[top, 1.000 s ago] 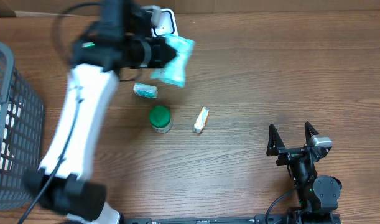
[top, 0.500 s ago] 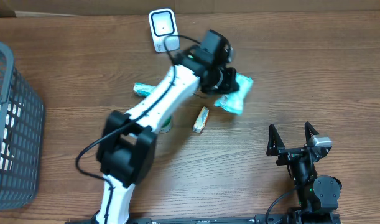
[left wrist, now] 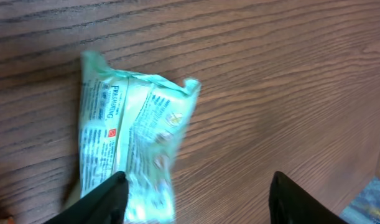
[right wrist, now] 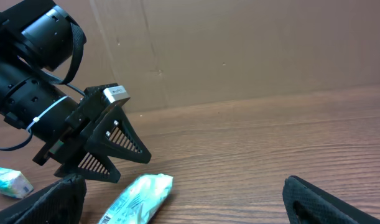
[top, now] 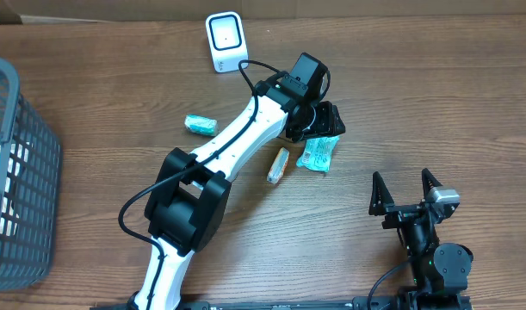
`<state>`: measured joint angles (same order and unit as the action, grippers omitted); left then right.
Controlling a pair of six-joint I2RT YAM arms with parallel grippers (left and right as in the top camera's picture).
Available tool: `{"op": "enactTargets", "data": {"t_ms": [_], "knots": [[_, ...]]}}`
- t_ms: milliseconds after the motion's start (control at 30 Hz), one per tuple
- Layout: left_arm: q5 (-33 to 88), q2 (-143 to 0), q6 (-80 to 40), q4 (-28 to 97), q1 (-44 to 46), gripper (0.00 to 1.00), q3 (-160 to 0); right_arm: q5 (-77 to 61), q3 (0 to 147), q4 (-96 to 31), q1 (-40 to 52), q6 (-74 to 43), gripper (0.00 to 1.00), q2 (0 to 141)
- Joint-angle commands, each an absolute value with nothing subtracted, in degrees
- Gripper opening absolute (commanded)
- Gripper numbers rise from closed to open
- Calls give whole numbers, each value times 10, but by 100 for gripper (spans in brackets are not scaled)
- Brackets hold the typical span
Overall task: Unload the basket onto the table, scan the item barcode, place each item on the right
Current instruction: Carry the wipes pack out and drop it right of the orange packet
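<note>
The item, a teal plastic packet (top: 317, 155), lies flat on the wooden table right of centre. My left gripper (top: 330, 123) hovers just above its far end, open, with nothing between its fingers. In the left wrist view the packet (left wrist: 130, 124) lies at the left, partly behind the left fingertip, and bare wood shows across the gap of the gripper (left wrist: 197, 186). The white barcode scanner (top: 225, 41) stands at the back of the table. My right gripper (top: 401, 179) rests open at the front right, facing the packet (right wrist: 137, 198).
A small teal packet (top: 201, 125) and a small yellow-white tube (top: 279, 165) lie near the middle, by the left arm. A grey wire basket (top: 13, 172) stands at the left edge. A cardboard wall closes the back.
The left arm swung from the scanner to the right with the teal packet. Its gripper has opened and the packet now lies on the table. The right arm has not moved.
</note>
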<state>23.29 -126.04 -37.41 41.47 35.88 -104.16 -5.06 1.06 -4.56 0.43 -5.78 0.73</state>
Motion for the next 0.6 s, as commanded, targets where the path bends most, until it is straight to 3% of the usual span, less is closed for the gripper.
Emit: {"op": "enactTargets", "data": {"t_ms": [0, 333, 467, 567], "knots": [[223, -1258, -368, 413, 353, 60, -1044, -45, 4, -43, 7, -57, 100, 2], [187, -1150, -238, 512, 291, 56, -1150, -45, 4, -43, 7, -57, 100, 2], [154, -1069, -183, 571, 236, 61, -1191, -46, 4, -43, 7, -57, 100, 2], [123, -1002, -173, 610, 170, 72, -1199, -45, 4, -43, 7, -57, 100, 2]]}}
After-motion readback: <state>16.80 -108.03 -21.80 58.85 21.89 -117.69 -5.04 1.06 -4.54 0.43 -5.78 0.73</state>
